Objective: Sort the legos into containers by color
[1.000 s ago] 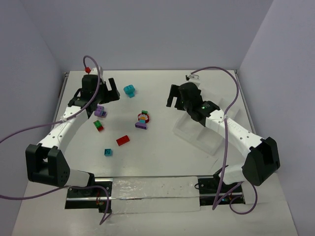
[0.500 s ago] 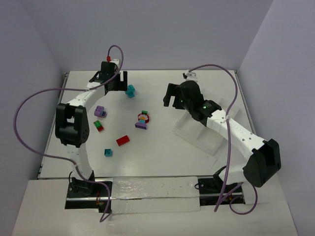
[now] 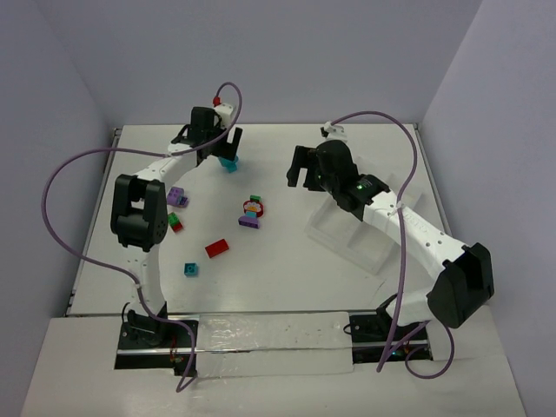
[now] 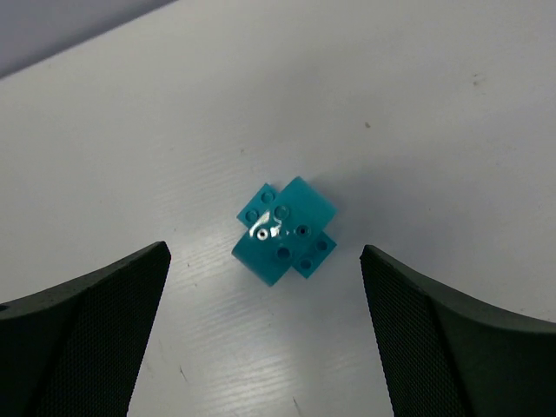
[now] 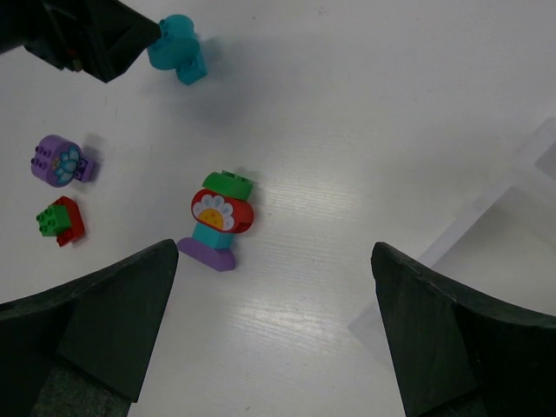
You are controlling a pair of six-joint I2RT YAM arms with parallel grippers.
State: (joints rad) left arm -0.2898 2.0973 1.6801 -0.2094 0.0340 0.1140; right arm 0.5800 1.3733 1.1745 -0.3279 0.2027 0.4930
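A teal lego lies on the white table at the back, just ahead of my left gripper, which is open with the brick apart from both fingers. From above, the left gripper hangs over that teal lego. My right gripper is open and empty over bare table, left of the white tray of containers. Ahead of the right gripper lies a stack of purple, teal, red and green legos. A purple lego, a green-and-red pair, a red brick and a small teal brick lie scattered.
Walls close in the table at the back and on both sides. Purple cables loop above each arm. A clear sheet lies along the near edge between the arm bases. The tray's rim shows at the right of the right wrist view.
My left arm has swung its open gripper right and toward the back, from near the purple lego to over the teal lego. The right gripper has barely shifted.
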